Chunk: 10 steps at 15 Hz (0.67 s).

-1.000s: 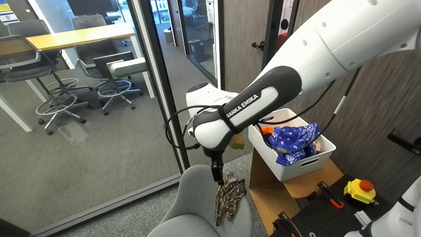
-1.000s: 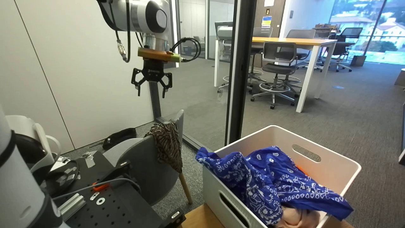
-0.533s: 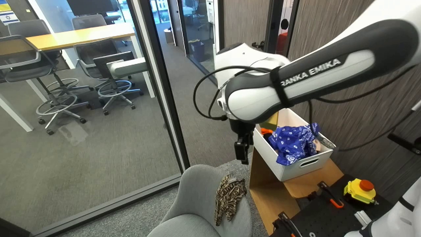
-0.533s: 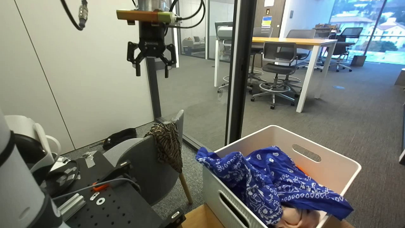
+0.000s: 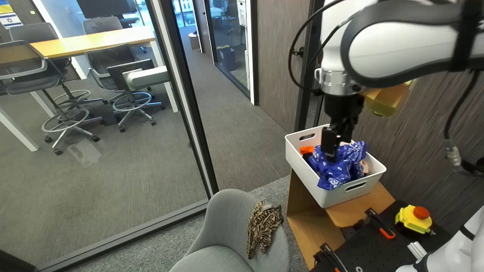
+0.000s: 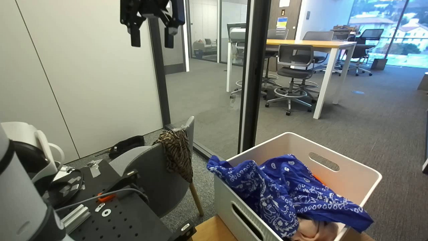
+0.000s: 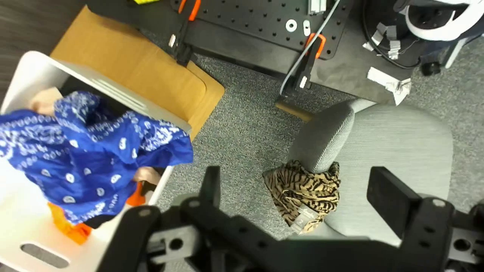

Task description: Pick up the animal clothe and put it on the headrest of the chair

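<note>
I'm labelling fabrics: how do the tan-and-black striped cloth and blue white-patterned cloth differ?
The striped cloth drapes over the grey chair's backrest; the blue cloth lies in the white rectangular bin, overlapping its rim. Black stripes mark the striped cloth, white motifs the blue cloth. Both look rumpled.

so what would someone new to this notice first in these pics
Probably the bright blue patterned cloth, heaped in the white bin and spilling over its sides. Next, the tiger-striped cloth, draped over the grey chair's backrest. Then the black tool, hanging open in mid-air at the top of an exterior view, holding nothing.
</note>
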Tool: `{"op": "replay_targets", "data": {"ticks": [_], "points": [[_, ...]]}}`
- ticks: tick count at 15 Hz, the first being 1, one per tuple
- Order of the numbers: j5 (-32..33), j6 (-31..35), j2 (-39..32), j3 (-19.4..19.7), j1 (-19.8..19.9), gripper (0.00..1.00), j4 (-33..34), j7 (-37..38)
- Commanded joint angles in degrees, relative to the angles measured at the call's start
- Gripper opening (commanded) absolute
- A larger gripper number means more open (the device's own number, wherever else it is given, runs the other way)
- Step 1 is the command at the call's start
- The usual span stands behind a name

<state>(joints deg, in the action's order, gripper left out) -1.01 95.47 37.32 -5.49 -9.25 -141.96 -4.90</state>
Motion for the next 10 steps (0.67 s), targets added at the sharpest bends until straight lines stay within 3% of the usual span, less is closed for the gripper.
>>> {"op": "replay_targets", "data": {"ticks": [1,5,6,10], "points": [[0.1,-9.4,12.4,3.4,4.2,1.00,-0.2,3.7],[2.3,-19.2,21.3,8.3,10.9,1.00,2.9,5.8],[1.5,-16.1,17.4,6.7,8.7,1.00,1.5,3.9],[1.7,-16.7,19.1,7.2,9.2,1.00,0.8,3.5]]}}
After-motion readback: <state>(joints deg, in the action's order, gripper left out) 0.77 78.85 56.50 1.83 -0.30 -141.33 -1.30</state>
